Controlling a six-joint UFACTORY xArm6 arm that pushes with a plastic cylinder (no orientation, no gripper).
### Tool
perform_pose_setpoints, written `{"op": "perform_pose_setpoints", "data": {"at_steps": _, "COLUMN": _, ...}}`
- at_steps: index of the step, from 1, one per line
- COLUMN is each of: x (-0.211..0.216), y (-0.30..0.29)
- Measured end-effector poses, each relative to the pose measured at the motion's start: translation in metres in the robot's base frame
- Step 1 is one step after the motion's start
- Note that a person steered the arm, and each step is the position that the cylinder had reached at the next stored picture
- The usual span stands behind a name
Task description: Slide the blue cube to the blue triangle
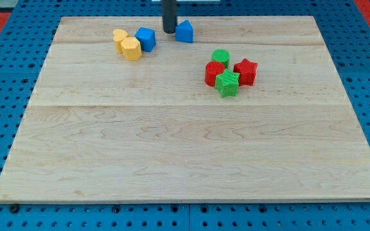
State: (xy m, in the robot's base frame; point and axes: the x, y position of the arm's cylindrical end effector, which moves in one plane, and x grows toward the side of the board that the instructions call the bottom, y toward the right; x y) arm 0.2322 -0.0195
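Observation:
The blue cube (146, 38) sits near the view's top left of the wooden board (185, 147), touching the front yellow block. The blue triangle (184, 31) lies to its right, near the top edge. My tip (169, 31) stands between them, right beside the triangle's left side and a short gap from the cube's right side.
Two yellow blocks (127, 44) lie just left of the blue cube. A cluster sits right of centre: a green cylinder (221, 56), a red block (214, 72), a red star (245, 71) and a green star (227, 83). A blue pegboard (5, 77) surrounds the board.

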Motion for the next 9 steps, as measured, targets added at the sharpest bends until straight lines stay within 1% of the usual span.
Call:
{"op": "perform_pose_setpoints", "data": {"at_steps": 1, "x": 0.000, "y": 0.037}}
{"op": "perform_pose_setpoints", "data": {"at_steps": 2, "x": 0.000, "y": 0.037}}
{"op": "perform_pose_setpoints", "data": {"at_steps": 3, "x": -0.002, "y": 0.001}}
{"op": "perform_pose_setpoints", "data": {"at_steps": 4, "x": -0.010, "y": -0.063}}
{"op": "perform_pose_setpoints", "data": {"at_steps": 6, "x": -0.012, "y": -0.098}}
{"op": "perform_pose_setpoints", "data": {"at_steps": 7, "x": -0.012, "y": -0.129}}
{"op": "perform_pose_setpoints", "data": {"at_steps": 8, "x": -0.012, "y": -0.129}}
{"op": "perform_pose_setpoints", "data": {"at_steps": 9, "x": 0.009, "y": -0.126}}
